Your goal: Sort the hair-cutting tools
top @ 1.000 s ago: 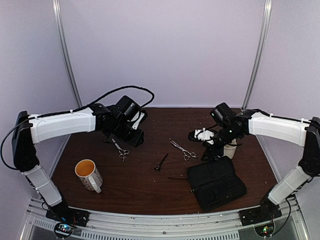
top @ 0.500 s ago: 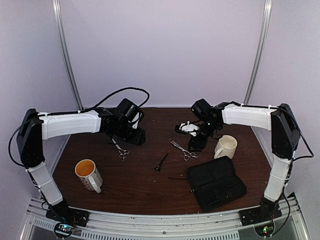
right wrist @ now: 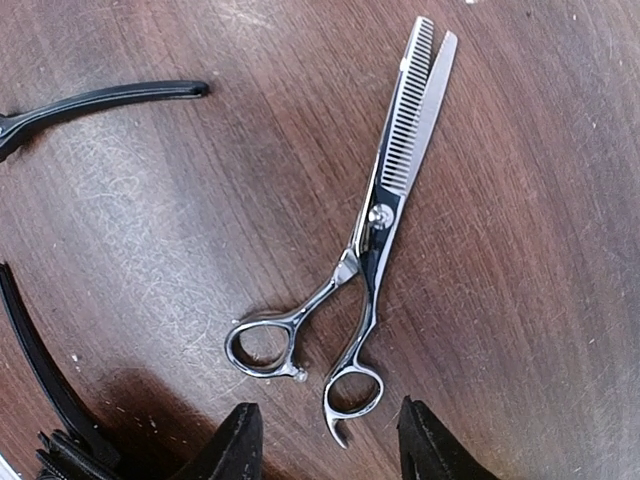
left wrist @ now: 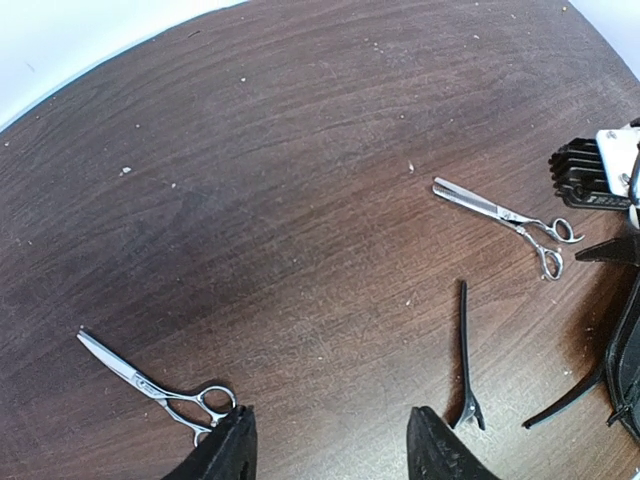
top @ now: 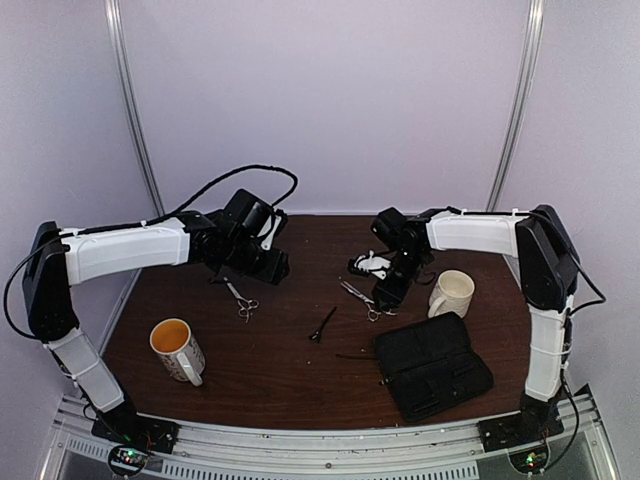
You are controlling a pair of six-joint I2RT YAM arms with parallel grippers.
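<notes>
Hovering for the pick with right gripper (right wrist: 322,448) empty, jaws apart, over the toothed scissors (right wrist: 378,230) mid-table, left gripper (left wrist: 330,455) likewise gaping beside the plain scissors (left wrist: 150,385); next, probably, lowering and pinching near the pivot.

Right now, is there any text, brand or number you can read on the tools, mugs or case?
None readable.
Left mug: dark print on its side, too blurred.
Right arm's black housing: faint pale marking, too small.
Thinning scissors, case: no marks visible.
</notes>
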